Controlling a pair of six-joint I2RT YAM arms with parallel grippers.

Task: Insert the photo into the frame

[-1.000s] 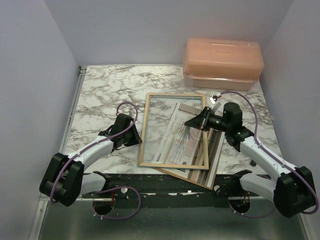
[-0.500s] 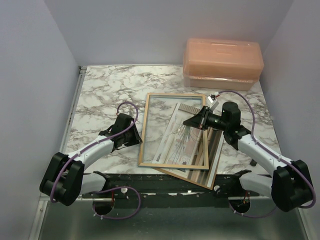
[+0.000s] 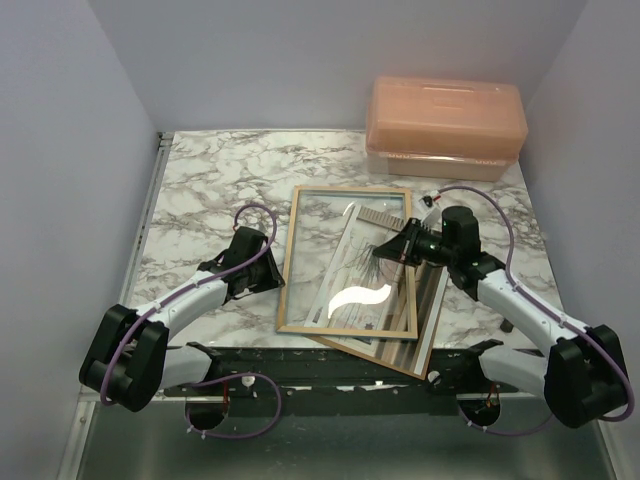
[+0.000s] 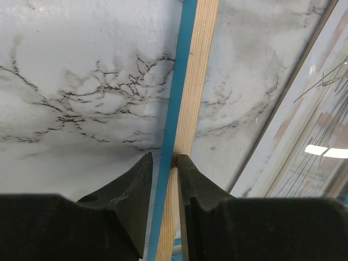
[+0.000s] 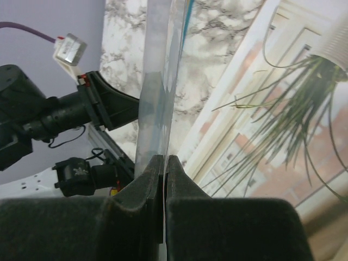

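1. Frame (image 3: 345, 331): flat on marble worktop (image 3: 215, 190), pale wood back up, blue showing along the outer edge. Left rail clamped between the 2 fingers of left claw (image 4: 165, 159), rail running straight on beyond its tips.

2. Photo (image 3: 350, 290): askew under the frame, just left of right claw (image 3: 385, 247) and lower. Not square to the rails, with bright glare across its near part.

3. Clear sheet (image 5: 157, 98): thin, seen edge-on from the right wrist, pinched tight in the closed right claw, photo to its right.

4. Photo's brown-and-white striped part: under the frame, poking out past the right rail, nearer than right claw.

5. Peach box (image 3: 445, 125): beyond right claw at the far edge of the worktop. Lid shut, contents hidden.
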